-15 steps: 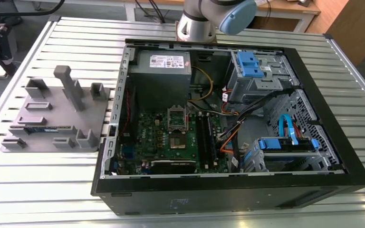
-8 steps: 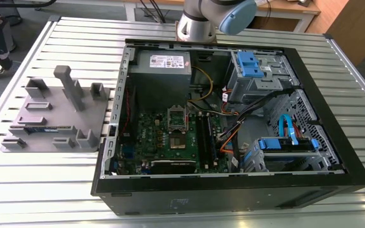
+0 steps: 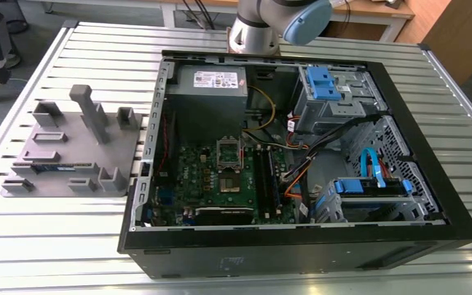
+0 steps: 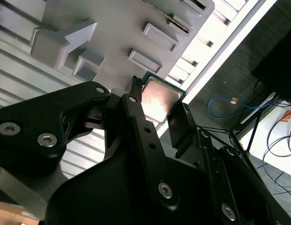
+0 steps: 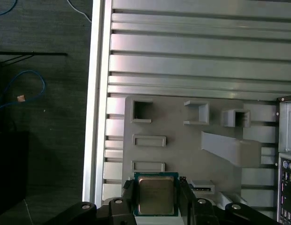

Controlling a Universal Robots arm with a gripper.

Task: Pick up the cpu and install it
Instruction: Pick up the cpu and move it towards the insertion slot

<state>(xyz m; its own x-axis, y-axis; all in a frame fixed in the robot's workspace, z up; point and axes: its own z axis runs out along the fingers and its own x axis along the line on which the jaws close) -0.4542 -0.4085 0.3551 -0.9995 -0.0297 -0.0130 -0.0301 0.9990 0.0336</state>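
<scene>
The cpu (image 5: 156, 194) (image 4: 159, 99) is a flat square chip with a shiny silver top and a thin green-edged rim. My gripper (image 5: 156, 198) (image 4: 157, 111) is shut on it, with one black finger (image 5: 128, 196) on each of two opposite sides. In both wrist views the chip hangs above the grey fixture plate (image 5: 183, 154) (image 4: 117, 33), over one edge of it. The metal-framed socket (image 3: 229, 157) with a dark centre sits on the green motherboard (image 3: 211, 178) inside the open computer case (image 3: 416, 74), apart from the chip.
In the exterior view the fixture plate (image 3: 72, 147) lies at the left on the ribbed metal table (image 3: 56, 246), with upright grey posts and a green memory stick (image 3: 51, 166). Blue drive brackets (image 3: 322, 83) and cables (image 3: 302, 172) crowd the case's right side. The arm (image 3: 277, 24) rises behind the case.
</scene>
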